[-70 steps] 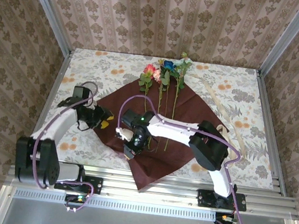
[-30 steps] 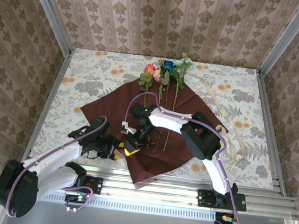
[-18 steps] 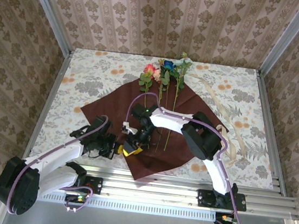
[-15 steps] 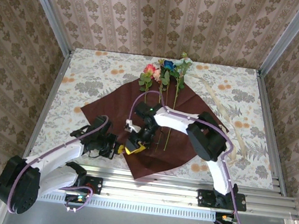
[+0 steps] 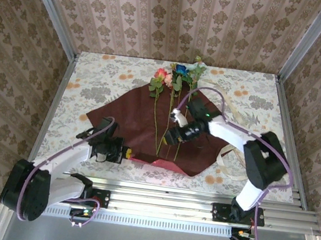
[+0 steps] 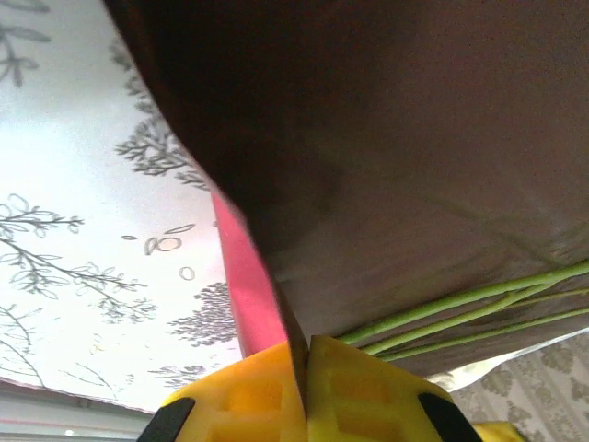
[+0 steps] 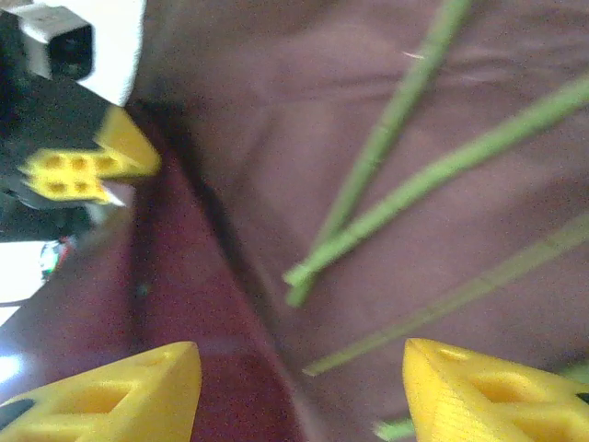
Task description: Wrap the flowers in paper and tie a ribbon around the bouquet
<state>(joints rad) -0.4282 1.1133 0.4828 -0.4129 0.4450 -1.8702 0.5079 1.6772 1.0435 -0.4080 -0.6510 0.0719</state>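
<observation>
From above, our left pincer (image 5: 124, 152) has drawn the near corner of the paper (image 5: 120, 112), earlier draped past the counter (image 5: 90, 70) edge, up toward the flowers (image 5: 175, 84) to start the wrap. Its wrist view shows it clamped on that edge. In the right wrist view, our right pincer (image 7: 299, 387) gapes empty over the stems (image 7: 442, 180), having swung rightward.

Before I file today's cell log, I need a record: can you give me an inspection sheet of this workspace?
Surface: tablecloth, floral print, lying flat.
Job's things: paper maroon face up, near edge folded over showing red; flowers lying on it; ribbon loose to the right.
Clutter: nothing seen.
Grippers: left gripper shut on the paper's edge; right gripper open over the flowers' stems.
Cables: purple cables running along both arms.
Surroundings: patterned walls, metal frame.
</observation>
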